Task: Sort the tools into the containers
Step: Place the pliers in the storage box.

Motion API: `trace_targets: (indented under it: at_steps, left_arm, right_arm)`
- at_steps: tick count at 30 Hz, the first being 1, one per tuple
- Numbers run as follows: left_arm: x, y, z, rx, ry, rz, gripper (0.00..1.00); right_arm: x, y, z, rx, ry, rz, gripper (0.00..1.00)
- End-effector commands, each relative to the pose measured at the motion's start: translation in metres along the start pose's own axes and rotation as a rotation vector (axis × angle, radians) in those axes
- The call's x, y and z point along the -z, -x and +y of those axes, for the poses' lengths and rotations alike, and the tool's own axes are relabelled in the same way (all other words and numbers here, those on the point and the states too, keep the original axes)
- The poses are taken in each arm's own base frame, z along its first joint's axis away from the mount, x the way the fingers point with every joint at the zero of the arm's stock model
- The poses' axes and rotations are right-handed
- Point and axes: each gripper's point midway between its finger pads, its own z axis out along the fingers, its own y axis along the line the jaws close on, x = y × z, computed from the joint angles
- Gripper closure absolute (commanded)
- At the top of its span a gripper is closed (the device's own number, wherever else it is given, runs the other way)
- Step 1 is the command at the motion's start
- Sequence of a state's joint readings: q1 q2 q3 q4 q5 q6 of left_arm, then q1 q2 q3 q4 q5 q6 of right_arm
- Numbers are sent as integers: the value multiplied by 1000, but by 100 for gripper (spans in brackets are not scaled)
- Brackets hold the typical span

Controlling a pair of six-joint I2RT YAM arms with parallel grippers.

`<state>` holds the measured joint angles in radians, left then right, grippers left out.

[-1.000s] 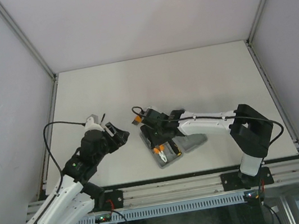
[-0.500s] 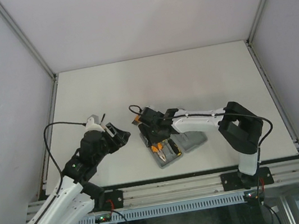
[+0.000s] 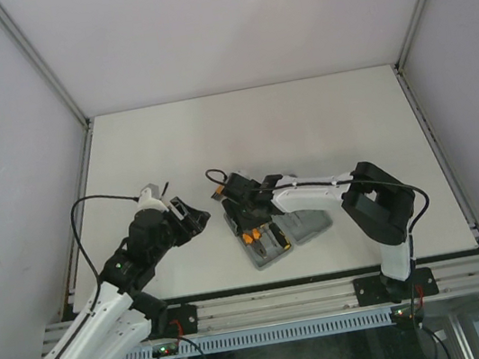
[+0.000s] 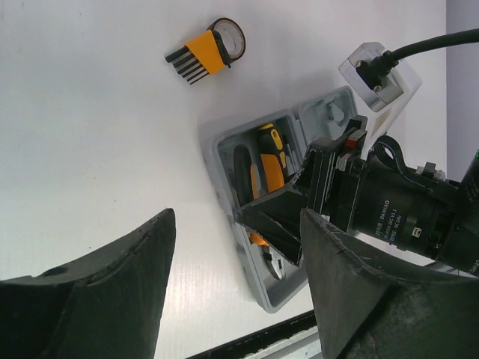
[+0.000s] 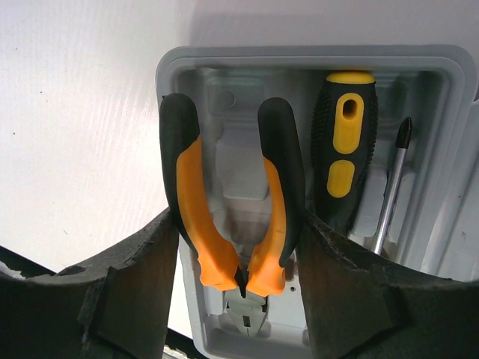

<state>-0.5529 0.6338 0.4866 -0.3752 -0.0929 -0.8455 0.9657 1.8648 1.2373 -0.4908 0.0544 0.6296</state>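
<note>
The grey case (image 3: pixel 309 224) lies open on the table near the front edge. My right gripper (image 3: pixel 247 218) hangs over its left half (image 5: pixel 299 56). Its fingers (image 5: pixel 150 277) press on both handles of the orange-handled pliers (image 5: pixel 198 194), which sit in a moulded recess, head toward the wrist. A yellow-and-black screwdriver (image 5: pixel 344 149) lies beside them, next to a bare metal shaft (image 5: pixel 391 194). My left gripper (image 3: pixel 195 218) hovers open left of the case (image 4: pixel 217 161), holding nothing. The orange hex-key set (image 4: pixel 206 54) lies loose on the table beyond it.
The table's black front edge (image 4: pixel 262 336) runs just in front of the case's near corner. The right wrist and its cable (image 4: pixel 397 202) crowd the case's right side. White walls enclose the table on three sides.
The right arm's elbow has swung left and the pliers have shifted slightly further into the case half. The left arm has barely moved.
</note>
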Motion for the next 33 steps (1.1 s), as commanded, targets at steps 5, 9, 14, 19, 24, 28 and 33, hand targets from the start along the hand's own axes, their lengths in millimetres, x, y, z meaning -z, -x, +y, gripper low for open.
trace_targets:
  at_steps: [5, 9, 14, 19, 24, 28, 33]
  left_arm:
    - [-2, 1, -3, 2, -30, -11, 30]
    - [-3, 1, -4, 3, -31, -8, 29]
    - [-4, 0, -4, 3, -30, -2, 30]
    - [-4, -2, -2, 6, -27, 2, 30]
    - [-5, -2, -2, 7, -27, 1, 30]
    - [-8, -4, -3, 2, -28, 13, 30]
    - [-11, -7, -2, 0, -24, 29, 33]
  right_arm:
    - [19, 35, 14, -33, 30, -117, 52]
    - [28, 39, 14, -32, 31, -138, 42]
    - [36, 43, 18, -26, 50, -156, 32]
    - [42, 44, 27, -4, 79, -173, 28]
    - [54, 50, 26, 6, 60, -218, 35]
    - [57, 51, 22, 10, 48, -229, 47]
    - [47, 48, 21, 20, 46, -210, 52]
